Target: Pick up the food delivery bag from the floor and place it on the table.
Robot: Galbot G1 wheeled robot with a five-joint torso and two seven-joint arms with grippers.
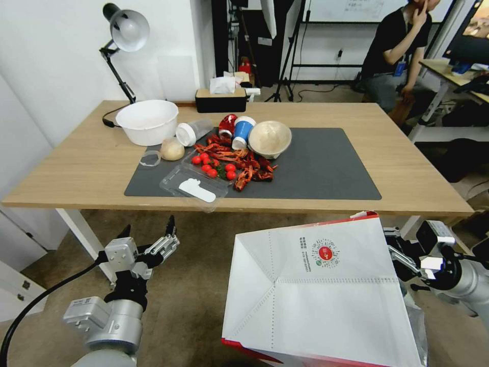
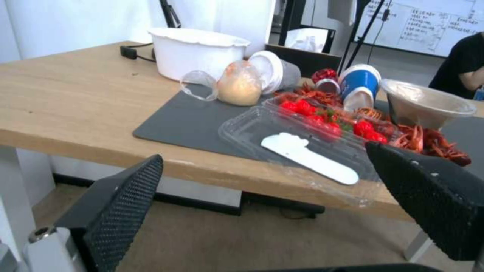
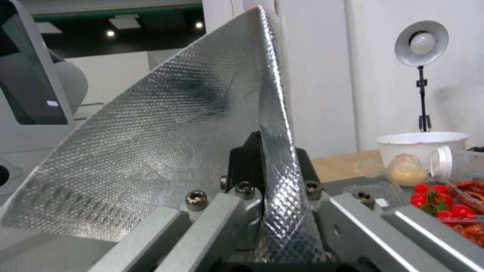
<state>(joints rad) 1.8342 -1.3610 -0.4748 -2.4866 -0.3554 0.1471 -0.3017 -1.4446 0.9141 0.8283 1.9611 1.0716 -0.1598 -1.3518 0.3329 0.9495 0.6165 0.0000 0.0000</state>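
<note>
Food delivery bag (image 1: 326,295) off floor, tipped, held in front of bench (image 1: 76,168) near its edge level, probably to clear it. Bench middle crowded: white bowl (image 1: 147,121), crayfish (image 1: 249,165), cherry tomatoes (image 1: 214,165), so right side of mat (image 1: 326,168) looks like drop spot. Right claw (image 3: 262,162) pinched on foil-lined bag wall. Left claw (image 1: 147,234) spread wide, holding nothing, low by bench leg.

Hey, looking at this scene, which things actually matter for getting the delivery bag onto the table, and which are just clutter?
Part of the job:
food delivery bag, off the floor
right gripper, clamped on the bag's foil-lined edge
table
left gripper, open, below the table edge

Just lying about:
white bowl
cherry tomatoes
crayfish shells
clear clamshell box
tissue box
desk lamp
</note>
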